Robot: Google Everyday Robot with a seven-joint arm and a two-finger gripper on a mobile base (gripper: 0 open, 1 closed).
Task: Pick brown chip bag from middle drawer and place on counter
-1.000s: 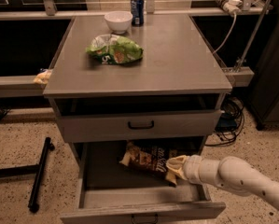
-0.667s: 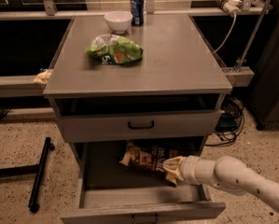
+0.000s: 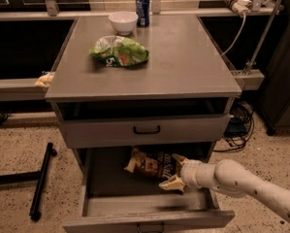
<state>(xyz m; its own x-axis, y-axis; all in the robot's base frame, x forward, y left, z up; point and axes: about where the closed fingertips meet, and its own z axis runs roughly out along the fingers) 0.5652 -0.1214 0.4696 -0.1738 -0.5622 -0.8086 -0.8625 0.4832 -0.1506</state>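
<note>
Brown chip bag (image 3: 152,163) lies toward the back of the open middle drawer (image 3: 105,184). At its three o'clock end the tool (image 3: 173,172) sits spread, gripping nothing, straddling that end, seemingly lined up to pinch before lifting to the counter (image 3: 183,62).

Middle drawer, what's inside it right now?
The brown chip bag lies in the middle drawer toward the back, with the gripper at its right end, hiding that end. The rear, beneath the drawer above, is too dark to see.
</note>
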